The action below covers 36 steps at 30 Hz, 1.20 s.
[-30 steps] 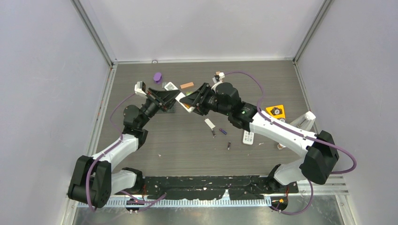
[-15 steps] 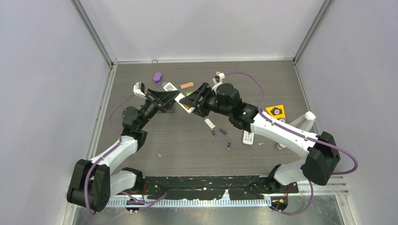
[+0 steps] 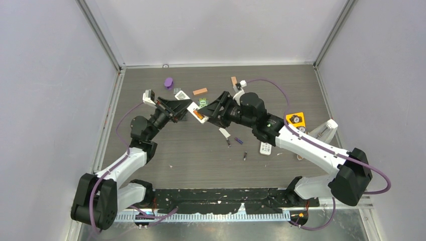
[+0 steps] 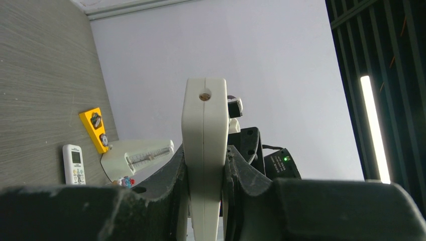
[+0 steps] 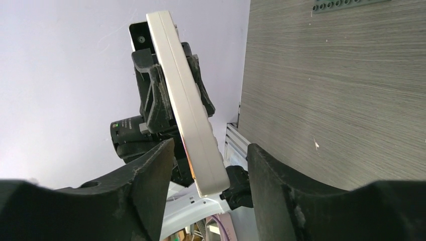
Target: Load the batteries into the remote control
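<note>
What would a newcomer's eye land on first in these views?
The two arms meeting above the middle of the table, with a white remote raised between them: the left tool is clamped on it, while the right tool stands open around its other end. Next come the small batteries lying loose on the table nearer the arm bases, beside a second, smaller remote.

A white remote point(image 3: 197, 112) between left tool point(image 3: 188, 110) and right tool point(image 3: 207, 111), loose batteries point(image 3: 239, 141) on table point(image 3: 201, 160) nearby.
</note>
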### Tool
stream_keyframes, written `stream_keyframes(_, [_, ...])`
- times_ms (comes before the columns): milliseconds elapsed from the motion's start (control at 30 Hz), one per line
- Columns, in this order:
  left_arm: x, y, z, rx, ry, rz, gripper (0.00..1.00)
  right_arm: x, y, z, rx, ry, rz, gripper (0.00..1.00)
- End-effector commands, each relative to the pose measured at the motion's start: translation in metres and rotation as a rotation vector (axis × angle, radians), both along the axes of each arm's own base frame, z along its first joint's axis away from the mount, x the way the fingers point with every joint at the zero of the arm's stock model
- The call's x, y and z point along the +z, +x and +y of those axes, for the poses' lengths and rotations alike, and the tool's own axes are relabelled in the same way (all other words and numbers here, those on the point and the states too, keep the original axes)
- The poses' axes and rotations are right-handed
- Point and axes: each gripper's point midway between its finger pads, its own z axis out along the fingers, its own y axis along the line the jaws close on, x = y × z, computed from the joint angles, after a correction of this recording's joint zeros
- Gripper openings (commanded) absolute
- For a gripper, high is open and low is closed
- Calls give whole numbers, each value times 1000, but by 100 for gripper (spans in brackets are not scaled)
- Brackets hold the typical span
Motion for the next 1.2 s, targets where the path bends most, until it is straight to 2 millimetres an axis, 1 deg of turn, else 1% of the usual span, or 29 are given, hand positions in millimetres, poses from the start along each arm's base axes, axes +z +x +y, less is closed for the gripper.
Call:
stream_keyframes(0, [14, -6, 0, 1, 7, -70, 0, 16, -9, -1, 50, 44, -69, 59])
stream_keyframes(200, [11, -5, -1, -2, 10, -59, 0, 13, -12, 3, 80, 42, -68, 47])
stream_keyframes(367, [11, -5, -1, -3, 11, -60, 0, 8, -13, 7, 94, 36, -53, 33])
stream_keyframes(500, [10, -4, -1, 0, 12, -56, 0, 5, -12, 8, 99, 26, -46, 26])
stream_keyframes(633, [9, -4, -1, -1, 15, -55, 0, 3, -12, 9, 107, 18, -40, 16])
stream_keyframes(667, [9, -4, -1, -2, 17, -55, 0, 2, -12, 9, 108, 16, -39, 12])
stream_keyframes(767, [7, -4, -1, -2, 24, -57, 0, 3, -12, 9, 107, 17, -41, 8])
stream_keyframes(800, [6, -5, -2, -3, 29, -60, 0, 3, -12, 9, 106, 16, -42, 10])
stream_keyframes(867, [5, -6, -2, -4, 44, -68, 0, 5, -11, 8, 99, 15, -47, 22])
stream_keyframes(900, [4, -7, -2, -5, 55, -73, 0, 6, -10, 7, 92, 15, -51, 38])
stream_keyframes(933, [3, -8, -3, -9, 68, -77, 0, 7, -10, 5, 88, 14, -57, 47])
stream_keyframes(967, [0, -9, -4, -12, 88, -87, 0, 8, -9, 3, 79, 12, -63, 59])
stream_keyframes(1033, [-4, -11, -5, -22, 128, -108, 0, 12, -7, -2, 63, 3, -87, 69])
stream_keyframes(1100, [-7, -15, -6, -48, 169, -136, 0, 17, -5, -8, 47, -4, -115, 75])
stream_keyframes(1167, [-9, -19, -7, -73, 207, -175, 0, 20, -4, -15, 25, -26, -145, 78])
